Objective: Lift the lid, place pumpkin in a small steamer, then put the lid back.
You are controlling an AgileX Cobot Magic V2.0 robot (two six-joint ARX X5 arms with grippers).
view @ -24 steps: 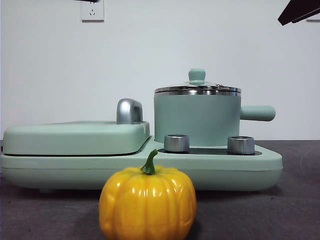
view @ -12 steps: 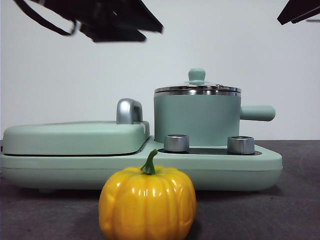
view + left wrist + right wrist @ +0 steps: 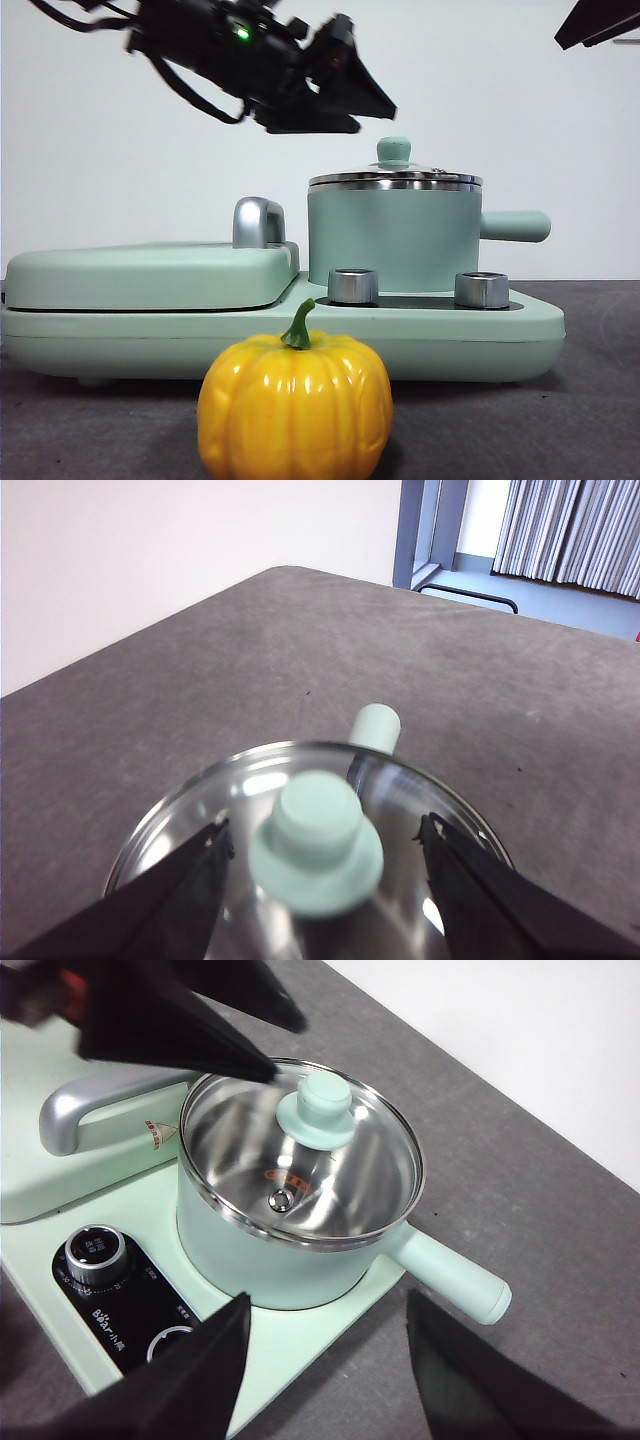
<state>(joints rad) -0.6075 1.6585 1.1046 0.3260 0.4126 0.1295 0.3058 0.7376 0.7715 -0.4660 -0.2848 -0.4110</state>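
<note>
The lid point(image 3: 395, 180), clear glass with a steel rim and a mint-green knob point(image 3: 315, 838), sits on the small steamer point(image 3: 393, 240). My left gripper point(image 3: 372, 112) hangs open just above and left of the knob. In the left wrist view its jaws stand on either side of the knob without touching it. The pumpkin point(image 3: 295, 405), yellow-orange with a green stem, stands on the table in front of the cooker. My right gripper point(image 3: 322, 1310) is open and empty, high above the steamer's point(image 3: 290, 1250) near side; it shows as a black tip point(image 3: 598, 20) in the front view.
The steamer stands on a mint-green cooker base point(image 3: 300, 335) with two steel dials point(image 3: 353, 286) point(image 3: 481, 290). Left of it lies a flat griddle cover point(image 3: 150, 275) with a chrome handle point(image 3: 258, 222). The steamer's side handle point(image 3: 515, 226) points right. The table is dark grey.
My left arm has come in from the upper left and moved down and right towards the lid's knob. The pumpkin, lid, steamer and right arm have not moved.
</note>
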